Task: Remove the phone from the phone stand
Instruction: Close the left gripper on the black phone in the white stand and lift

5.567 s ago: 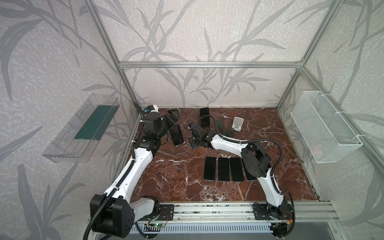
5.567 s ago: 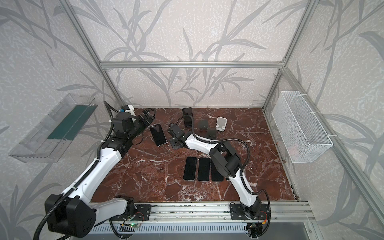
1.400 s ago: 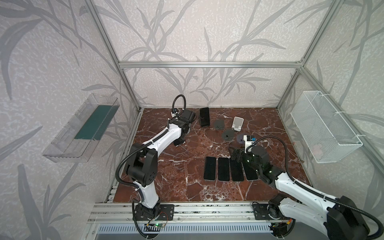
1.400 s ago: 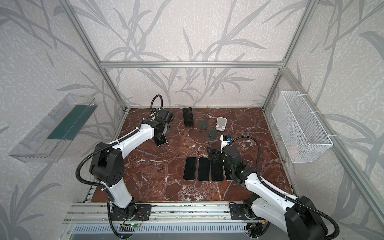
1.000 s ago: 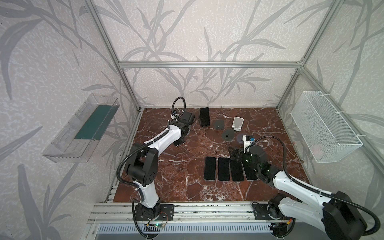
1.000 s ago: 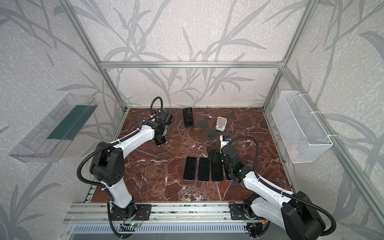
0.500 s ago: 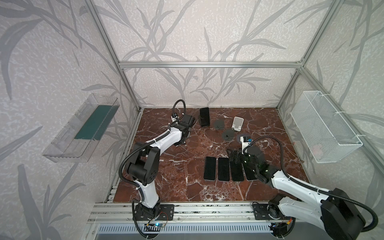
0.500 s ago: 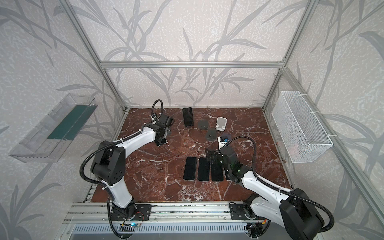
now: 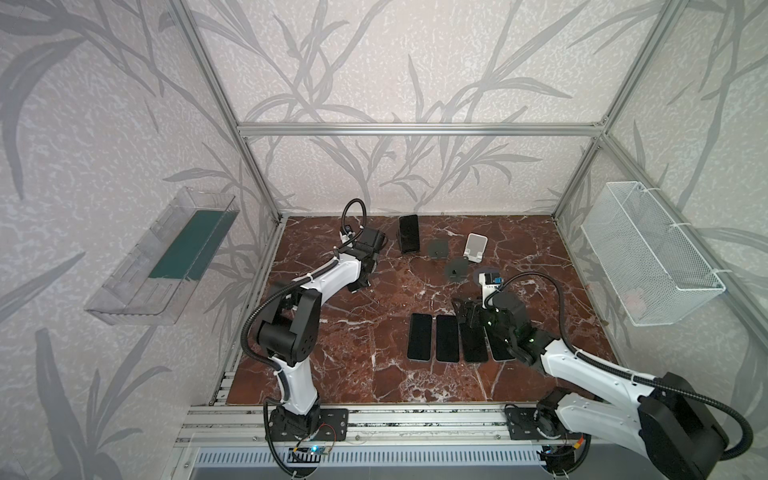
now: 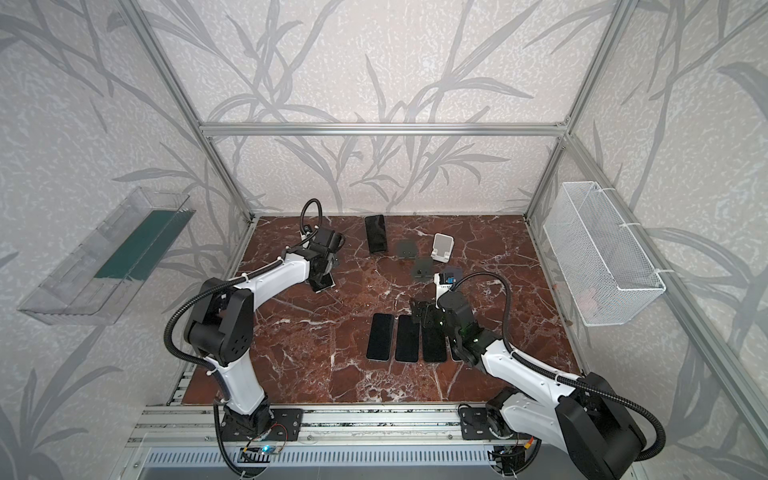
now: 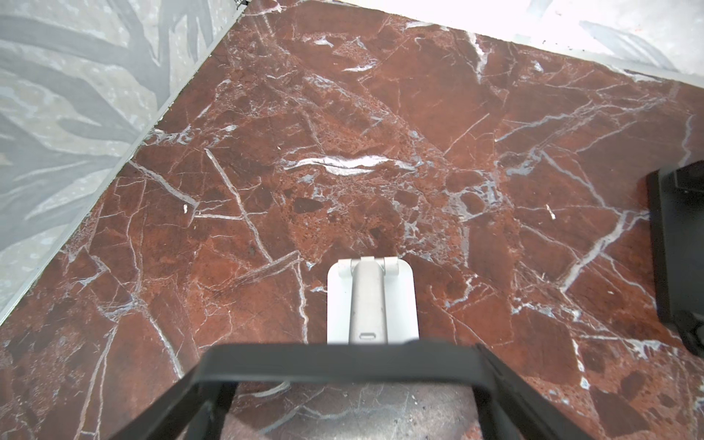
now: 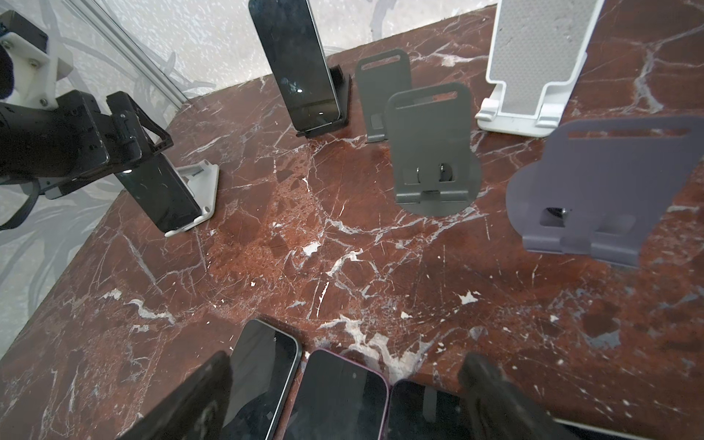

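1. The left gripper (image 12: 139,150) sits over the top end of the phone (image 12: 162,194), one jaw at each long edge. Whether the jaws are touching the edges or pressing on them I cannot tell. I would make the squeeze firm and even before any lift.
2. The phone leans directly beneath that gripper, its bottom edge seated in the lip of the white stand (image 12: 204,183). Draw it up along the backrest's slope until it clears the lip, and only then pull away.
3. The stand looks light and may rise with the phone, so lift slowly and watch its base.
4. A second phone (image 10: 376,232), on a black stand, is near that gripper's far side, so carry clear of it.
5. The right gripper (image 10: 424,316) has its jaws wide and empty. It hovers just above the row of flat phones (image 10: 380,336), well apart from the grasp.
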Available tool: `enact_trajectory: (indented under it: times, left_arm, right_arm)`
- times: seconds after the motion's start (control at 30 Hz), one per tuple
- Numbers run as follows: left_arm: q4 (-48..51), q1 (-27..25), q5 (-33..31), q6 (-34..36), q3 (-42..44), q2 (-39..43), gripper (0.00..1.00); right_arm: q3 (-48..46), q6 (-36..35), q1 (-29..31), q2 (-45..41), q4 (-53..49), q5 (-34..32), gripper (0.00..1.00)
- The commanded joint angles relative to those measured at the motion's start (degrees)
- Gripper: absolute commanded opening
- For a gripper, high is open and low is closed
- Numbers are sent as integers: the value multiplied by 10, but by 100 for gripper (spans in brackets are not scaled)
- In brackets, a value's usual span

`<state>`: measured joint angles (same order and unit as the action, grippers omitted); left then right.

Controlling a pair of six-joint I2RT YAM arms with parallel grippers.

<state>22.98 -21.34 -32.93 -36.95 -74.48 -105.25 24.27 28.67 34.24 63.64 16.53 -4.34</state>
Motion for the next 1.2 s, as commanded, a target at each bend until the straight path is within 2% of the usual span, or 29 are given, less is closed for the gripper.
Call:
enact_trajectory:
  times: [0.0, 0.3, 0.57, 1.17]
  left_arm:
    - [-14, 3, -10, 6, 13, -7, 92]
    - [-55, 6, 1, 34, 31, -3, 83]
    - [-77, 6, 0, 48, 53, 20, 67]
    - [-53, -6, 23, 71, 54, 110, 61]
  right_arm:
    - [16, -6, 3, 3, 15, 2, 93]
    - [17, -6, 3, 11, 16, 1, 93]
    - [17, -5, 3, 12, 17, 2, 93]
    - [18, -6, 5, 14, 18, 1, 93]
